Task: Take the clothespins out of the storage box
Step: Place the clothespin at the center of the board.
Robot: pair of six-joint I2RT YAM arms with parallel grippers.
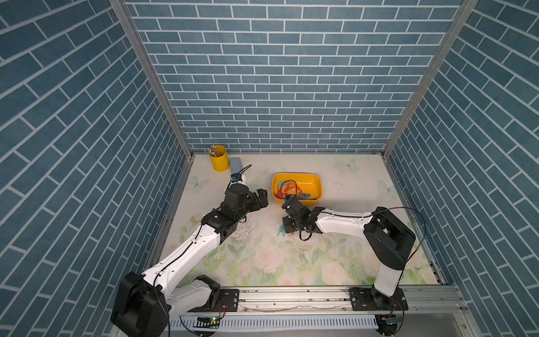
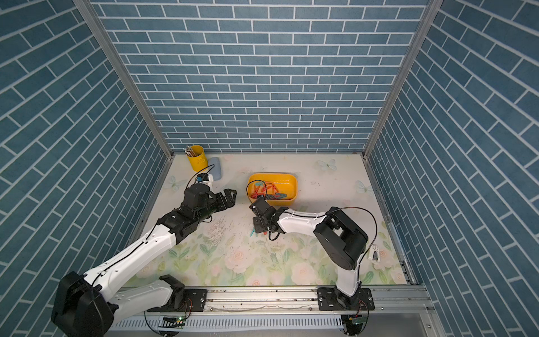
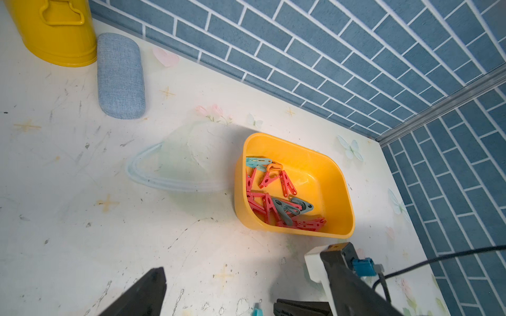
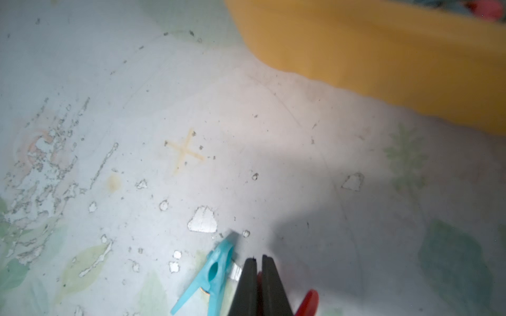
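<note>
Step in hand, by my reading: set-down. The right gripper sits low over the bench, just below the storage box in both top views. Its fingers are pressed together, and a red clothespin shows between and behind them, so it looks held. A teal clothespin lies flat on the bench just beside those fingers, lower centre of the wrist frame, already out. The rest of the clothespins are heaped in the box, mostly red, a few teal, one orange, crowded toward its left and lower side in a top view. The left gripper hangs left of the box, fingers spread wide, holding nothing. The next move likely calls for parting the right fingers to drop the red peg clear of the teal one, then picking a single peg from the tangle. The bench cover is pale floral, scuffed and flaked at centre. Blue brick-pattern walls on three sides. A yellow pencil cup and a grey fabric case stand in the upper left corner.
</note>
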